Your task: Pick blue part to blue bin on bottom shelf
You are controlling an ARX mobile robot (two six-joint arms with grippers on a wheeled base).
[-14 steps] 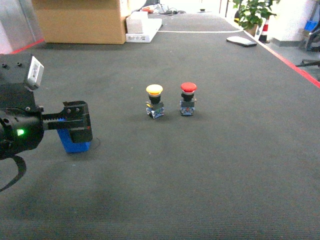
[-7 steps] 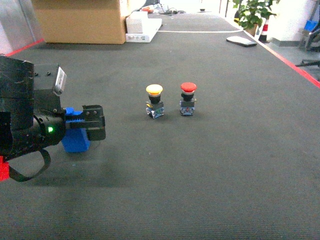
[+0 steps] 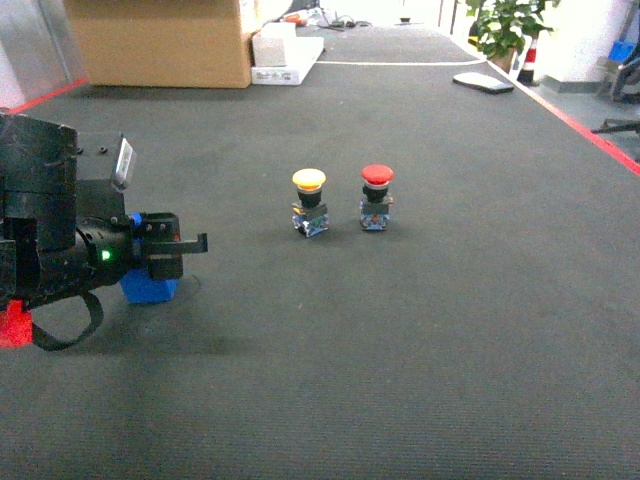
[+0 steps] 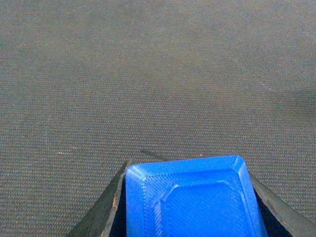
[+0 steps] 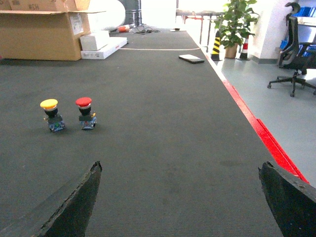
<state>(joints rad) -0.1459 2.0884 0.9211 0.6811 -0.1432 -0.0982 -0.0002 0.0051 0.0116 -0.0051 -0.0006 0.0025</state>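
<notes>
Head view: the left end effector [image 3: 185,250] sits low on the left, a bulky black body with a green light glowing on its side. Its fingers reach toward the middle, with the blue part [image 3: 148,285] tucked between and under them. That part rests on the dark cloth-covered table [image 3: 420,330], and only its lower half shows beneath the black housing.

Left wrist view is nearly filled at the bottom by the blue part [image 4: 190,197], a chamfered block with fine printed lines. A dark finger [image 4: 106,207] lies against its left edge and another against its right, so the left end effector is closed on the part. Beyond it there is only cloth.

Farther out on the table stand two push buttons side by side, close together but not touching: a yellow button [image 3: 309,201] on the left and a red button [image 3: 376,196] on the right, both upright.

Right wrist view shows the right end effector [image 5: 180,197] spread wide with nothing between its two dark fingertips, looking across the table toward the same two buttons. A red line [image 5: 256,133] edges the table on the right. A cardboard box [image 3: 160,40] stands at the far left.
</notes>
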